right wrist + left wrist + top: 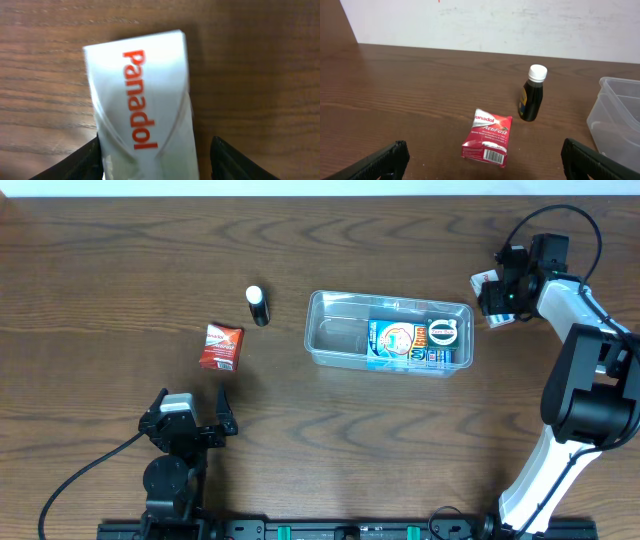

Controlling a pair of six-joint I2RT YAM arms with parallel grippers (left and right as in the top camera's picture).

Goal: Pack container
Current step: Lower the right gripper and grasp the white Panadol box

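The container [335,337] is a clear shallow tub at table centre, also at the right edge of the left wrist view as the container [615,115]. It holds a blue packet [395,343] and a dark green box with a round white label [443,332]. My right gripper [492,292] is right of the tub, jaws straddling a white Panadol box [142,100]. In the right wrist view my right gripper [157,162] has its left finger against the box, and a gap shows beside the right finger. My left gripper [193,402] stands wide open and empty, near the front edge.
A red Panadol packet [220,346] lies flat ahead of the left gripper [485,172], seen close as the red packet [487,137]. A dark bottle with a white cap [258,305] stands upright between packet and tub, also shown as the bottle [532,93].
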